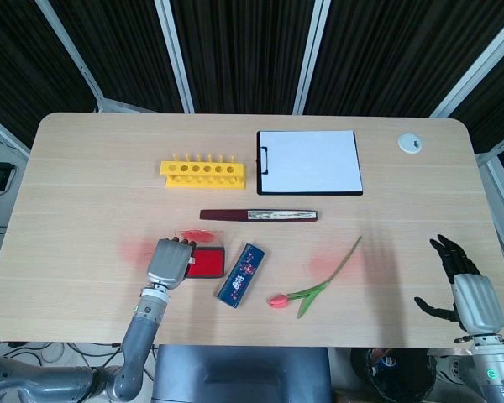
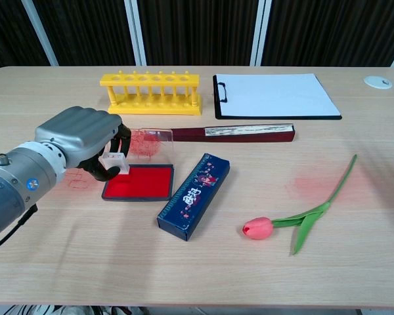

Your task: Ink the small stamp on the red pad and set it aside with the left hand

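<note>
Left hand [image 2: 85,141] curled around small stamp [image 2: 114,161], held just above left edge of red pad [image 2: 139,182]. Press down flat, squarely onto red field, then lift straight. Right hand [image 1: 466,290] well right of pad, fingers spread, empty.

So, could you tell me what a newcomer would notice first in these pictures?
Probably the left hand at the table's front left, holding a small stamp just above the bright red ink pad. Next, the pink tulip lying at front right, and the yellow test-tube rack toward the back.
</note>
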Controlling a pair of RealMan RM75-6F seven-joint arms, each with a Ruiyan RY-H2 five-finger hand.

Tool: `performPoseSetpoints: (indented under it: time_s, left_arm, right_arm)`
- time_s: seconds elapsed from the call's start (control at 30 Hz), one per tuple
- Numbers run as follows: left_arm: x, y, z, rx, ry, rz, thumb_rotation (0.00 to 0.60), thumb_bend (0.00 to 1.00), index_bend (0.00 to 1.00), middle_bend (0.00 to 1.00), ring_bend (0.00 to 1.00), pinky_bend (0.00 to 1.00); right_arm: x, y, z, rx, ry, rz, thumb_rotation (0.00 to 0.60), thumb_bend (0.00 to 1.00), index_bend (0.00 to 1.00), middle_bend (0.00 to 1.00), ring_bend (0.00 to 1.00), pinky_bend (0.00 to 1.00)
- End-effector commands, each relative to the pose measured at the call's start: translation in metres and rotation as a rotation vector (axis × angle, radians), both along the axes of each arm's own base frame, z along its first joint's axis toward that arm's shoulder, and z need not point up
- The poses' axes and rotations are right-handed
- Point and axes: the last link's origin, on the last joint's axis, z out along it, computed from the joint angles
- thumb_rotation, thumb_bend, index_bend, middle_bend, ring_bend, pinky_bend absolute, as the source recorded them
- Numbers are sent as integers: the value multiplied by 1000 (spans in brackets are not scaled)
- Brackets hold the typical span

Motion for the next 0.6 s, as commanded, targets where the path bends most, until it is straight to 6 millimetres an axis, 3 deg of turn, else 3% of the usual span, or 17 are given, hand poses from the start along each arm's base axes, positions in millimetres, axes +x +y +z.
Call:
performPoseSetpoints:
  time_s: [0.03,0.6]
  left_arm:
    - [0,-1,0,-11,-2,0,600,402,605,570,472,604]
    - [2,-1,3,-32,13,-5,600,402,606,570,472,604]
  right_arm:
    - [0,0,0,0,0,0,600,229,12,0,0,193]
    - [0,1,1,-2,1,1,600,230,12,0,0,193]
